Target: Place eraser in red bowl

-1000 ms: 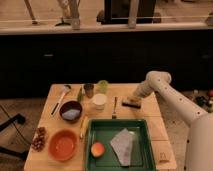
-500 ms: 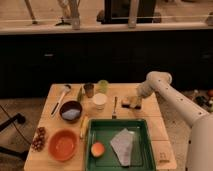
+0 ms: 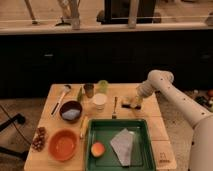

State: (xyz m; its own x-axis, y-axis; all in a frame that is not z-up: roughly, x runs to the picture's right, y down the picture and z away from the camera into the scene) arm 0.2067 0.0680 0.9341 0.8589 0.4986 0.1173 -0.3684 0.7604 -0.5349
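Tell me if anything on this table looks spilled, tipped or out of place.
Nothing stands out. The cups stand upright, the red bowl sits level at the near left, and the hand is down by the eraser on the right side.

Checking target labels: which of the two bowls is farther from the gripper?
The wide orange-red bowl at front left. The smaller dark bowl behind it sits closer to the gripper, which is low at the right.

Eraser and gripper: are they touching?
Cannot tell. The camera view shows the gripper low over the eraser on the right side of the table, overlapping it; neither contact nor a gap shows plainly.
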